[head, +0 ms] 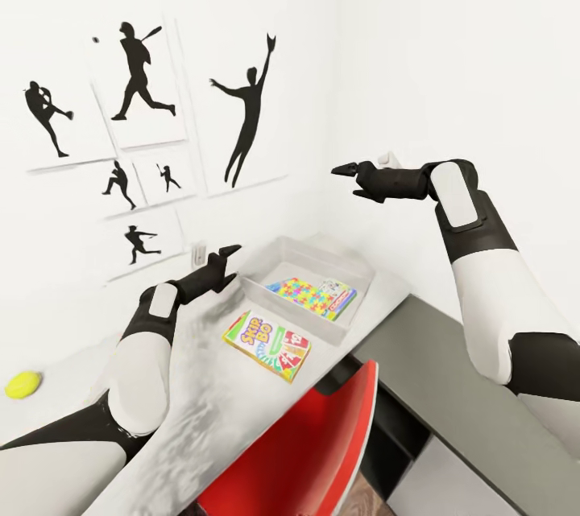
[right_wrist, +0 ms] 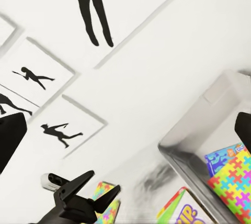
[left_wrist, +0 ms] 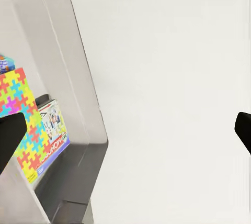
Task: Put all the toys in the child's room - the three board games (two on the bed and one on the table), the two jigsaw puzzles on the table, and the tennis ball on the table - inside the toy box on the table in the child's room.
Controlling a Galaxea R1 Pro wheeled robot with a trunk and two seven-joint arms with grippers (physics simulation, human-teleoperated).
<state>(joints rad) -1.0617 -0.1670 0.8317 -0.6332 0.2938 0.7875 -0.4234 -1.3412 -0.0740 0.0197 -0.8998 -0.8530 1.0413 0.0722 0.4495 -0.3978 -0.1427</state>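
White table (head: pixel 201 387) | Skip-Bo box (head: pixel 267 344) flat – beside toy box (head: pixel 354 266) | both hands wide, empty

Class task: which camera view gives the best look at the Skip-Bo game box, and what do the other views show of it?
The head view: the whole Skip-Bo box lies flat on the white table, just outside the grey toy box. The right wrist view catches only one cropped corner. In the left wrist view I cannot make it out.

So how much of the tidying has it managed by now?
Partly done. The toy box already holds a jigsaw puzzle and a white-and-green board game, with a blue box beside them. Both pincers, left and right, are open and empty. The Skip-Bo game and tennis ball still lie on the table.
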